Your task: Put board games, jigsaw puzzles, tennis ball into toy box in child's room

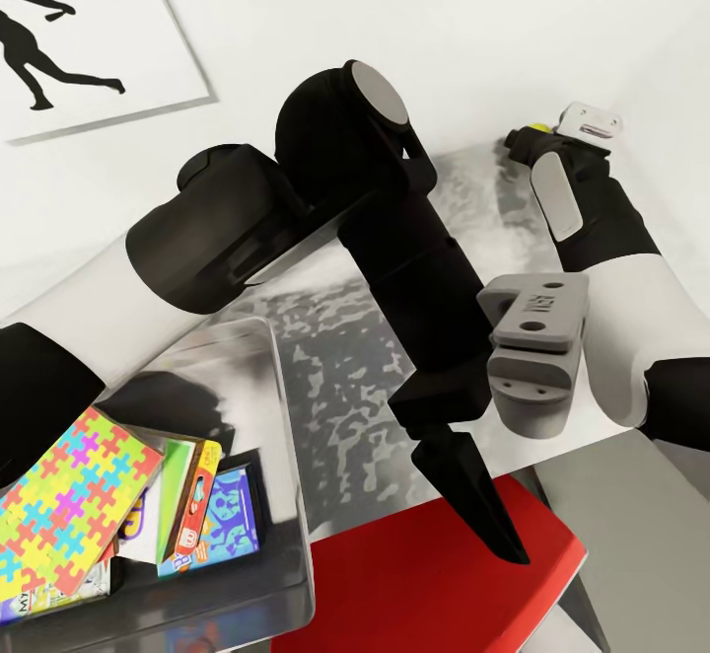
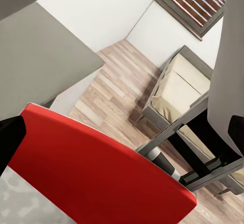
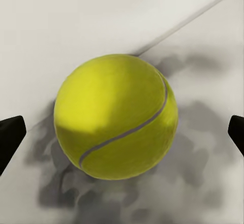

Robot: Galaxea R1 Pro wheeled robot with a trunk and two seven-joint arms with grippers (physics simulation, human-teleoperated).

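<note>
The tennis ball (image 3: pixel 116 116) rests on the pale table (image 1: pixel 345 387) close to the wall. My right gripper (image 3: pixel 122 135) is open, one fingertip on either side of the ball and neither touching it. In the head view the ball (image 1: pixel 538 126) peeks out at the table's far right corner, beyond the right gripper (image 1: pixel 521 136). The grey toy box (image 1: pixel 293 535) stands at the near left; inside, a jigsaw puzzle (image 1: pixel 69 505) lies on top, beside tilted board games (image 1: pixel 222 525). My left gripper (image 1: pixel 468 500) hangs open and holds nothing, over the table's near edge.
A red chair seat (image 1: pixel 424 584) sits below the left gripper at the table's front edge. The left wrist view looks past the red seat (image 2: pixel 96 168) to wooden floor (image 2: pixel 117 92) and the bed (image 2: pixel 178 89). A framed silhouette picture (image 1: pixel 69 32) hangs on the wall.
</note>
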